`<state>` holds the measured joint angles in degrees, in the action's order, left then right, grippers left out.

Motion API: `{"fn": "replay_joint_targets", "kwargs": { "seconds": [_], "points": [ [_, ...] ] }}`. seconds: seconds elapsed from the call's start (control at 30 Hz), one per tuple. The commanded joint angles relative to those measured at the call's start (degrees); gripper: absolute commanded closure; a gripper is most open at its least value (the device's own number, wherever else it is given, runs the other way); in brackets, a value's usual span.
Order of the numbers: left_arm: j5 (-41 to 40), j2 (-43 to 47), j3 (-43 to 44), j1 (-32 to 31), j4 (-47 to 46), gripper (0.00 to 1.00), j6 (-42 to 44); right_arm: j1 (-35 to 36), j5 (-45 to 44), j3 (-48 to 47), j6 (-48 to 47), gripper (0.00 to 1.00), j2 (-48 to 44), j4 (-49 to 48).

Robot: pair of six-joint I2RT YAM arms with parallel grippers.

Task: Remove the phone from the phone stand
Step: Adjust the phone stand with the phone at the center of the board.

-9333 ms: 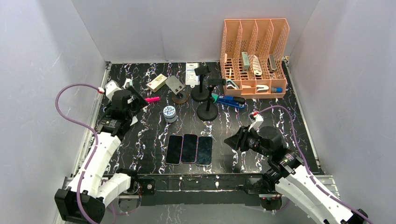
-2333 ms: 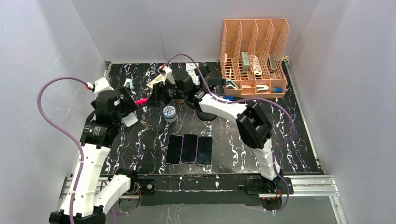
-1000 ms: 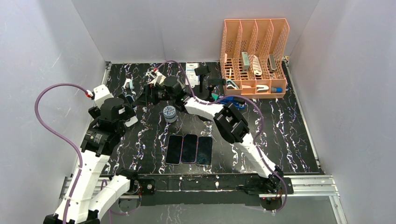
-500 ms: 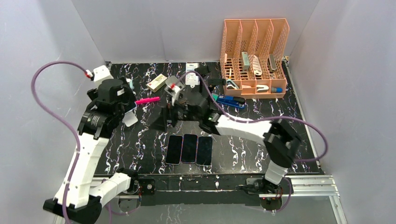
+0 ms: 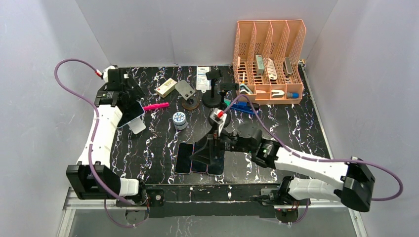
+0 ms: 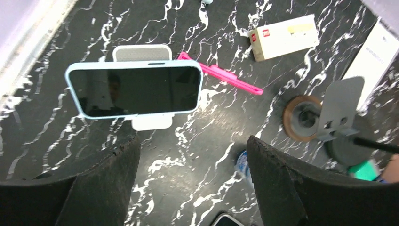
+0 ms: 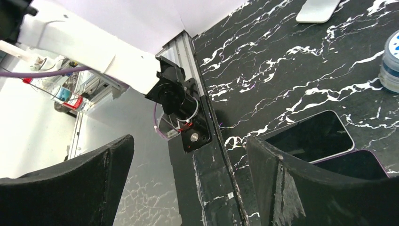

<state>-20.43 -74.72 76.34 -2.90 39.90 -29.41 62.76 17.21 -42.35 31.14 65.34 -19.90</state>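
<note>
Left end effector [image 6: 190, 146] is open, fingers wide apart, empty, hovering above the light-blue-cased phone [image 6: 134, 89]. The phone sits sideways on the white phone stand [image 6: 141, 52] at the far left of the black marbled counter [image 6: 197, 127], untouched. A pink pen [image 6: 221, 75] lies just beside the stand. Right end effector [image 7: 188, 141] is open, empty, over the row of three dark flat phones [image 5: 184, 159] near the front edge.

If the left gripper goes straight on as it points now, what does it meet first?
Probably the phone on its white stand, slightly off centre between the left gripper jaws; it might instead reach the table beside it.
</note>
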Motion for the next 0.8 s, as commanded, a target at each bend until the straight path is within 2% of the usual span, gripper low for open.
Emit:
{"fn": "replay_joint_targets", "kwargs": {
  "seconds": [0.0,0.1,0.33,0.47,0.6,0.67,0.77],
  "points": [
    [11.8,-1.3,-0.9,6.3,-6.5,0.21,-6.8,0.1,-1.8,3.9,-1.8,0.04,-7.3,1.8],
    [13.1,-1.7,-1.9,8.4,-9.5,0.21,-8.4,0.1,-1.5,5.9,-1.9,0.04,-9.6,1.8],
    [7.9,-4.9,2.0,9.7,-12.3,0.21,-9.7,0.1,-0.7,8.2,-3.3,0.04,-10.2,2.2],
    [11.5,-9.1,4.4,9.7,-17.2,0.23,-7.9,0.1,-0.8,8.7,-4.3,0.04,-10.7,2.3],
    [20.2,-18.2,15.1,9.7,-12.3,0.23,1.6,0.1,-1.2,9.6,-5.0,0.04,-11.8,1.2],
    [19.6,-20.7,20.5,9.7,-8.1,0.23,7.2,0.1,-0.9,9.9,-5.2,0.04,-12.0,1.0],
    [18.5,-20.2,19.9,9.7,-4.5,0.22,19.0,0.1,-0.6,10.3,-5.6,0.04,-12.5,0.8]
  ]
}}
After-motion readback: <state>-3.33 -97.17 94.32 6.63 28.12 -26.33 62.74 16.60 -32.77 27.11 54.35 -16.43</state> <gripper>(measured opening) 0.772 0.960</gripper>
